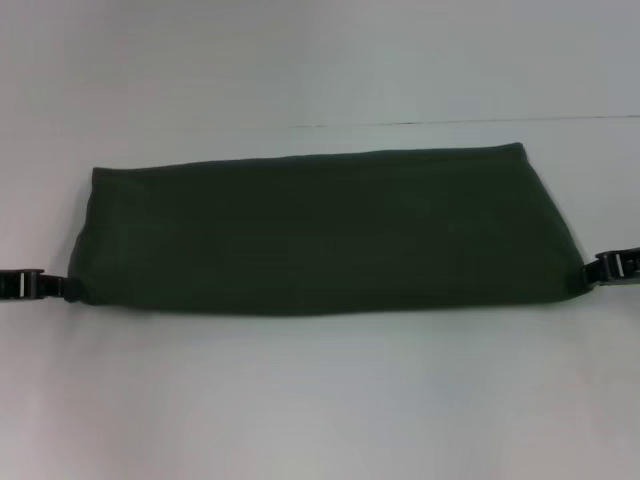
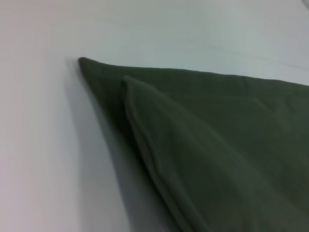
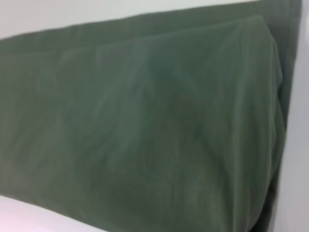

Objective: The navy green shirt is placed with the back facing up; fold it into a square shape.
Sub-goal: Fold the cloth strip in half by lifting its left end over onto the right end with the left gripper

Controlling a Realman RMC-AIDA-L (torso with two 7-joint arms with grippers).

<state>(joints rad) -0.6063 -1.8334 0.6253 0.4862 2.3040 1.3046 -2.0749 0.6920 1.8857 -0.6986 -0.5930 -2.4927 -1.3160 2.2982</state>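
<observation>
Two end effectors — left end effector (image 1: 62,287), right end effector (image 1: 590,270) — flanking shirt (image 1: 320,230)

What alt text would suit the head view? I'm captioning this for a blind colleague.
A navy green shirt, folded into a wide band, lies across a white table. The left gripper sits at its near left corner and the right gripper at its near right corner.

One navy green shirt (image 1: 320,235), two grippers: left gripper (image 1: 40,286), right gripper (image 1: 612,267)
</observation>
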